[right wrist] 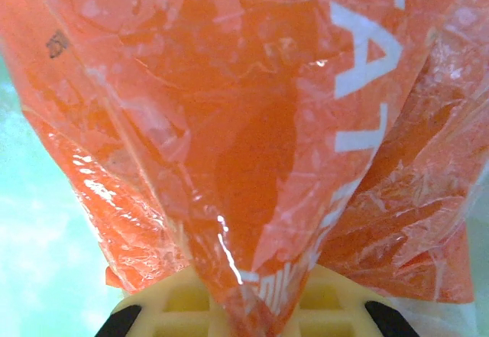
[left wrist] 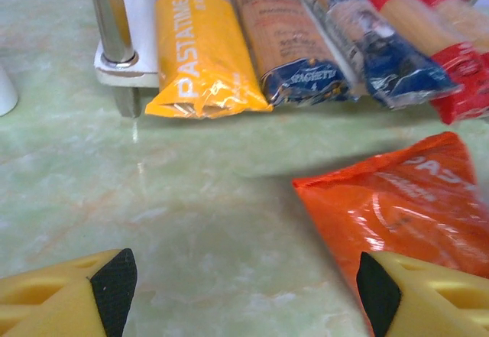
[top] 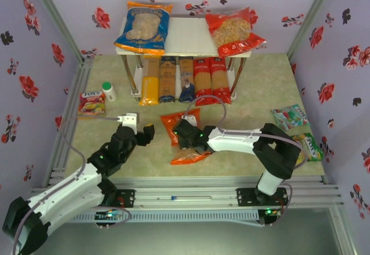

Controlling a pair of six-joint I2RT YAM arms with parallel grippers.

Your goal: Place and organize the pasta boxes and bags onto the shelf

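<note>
The white shelf (top: 188, 35) stands at the back, with a blue-orange bag (top: 143, 28) and a red bag (top: 234, 30) on its top tier. Under it lie the pasta boxes: one yellow (top: 150, 81), two dark blue (top: 167, 80), two red (top: 211, 81). On the table in the middle lies the orange bag (top: 186, 151). My right gripper (top: 184, 135) is shut on a pinched fold of this orange bag (right wrist: 252, 123). The left gripper (top: 144, 135) stands open just left of it, nothing between its fingers (left wrist: 114, 280), with the orange bag (left wrist: 405, 207) beside its right finger.
A red-yellow snack packet (top: 91, 103) and a small white bottle with a green cap (top: 108, 91) sit at the left. Two green snack packets (top: 291, 118) lie at the right near the wall. Floral walls close in three sides.
</note>
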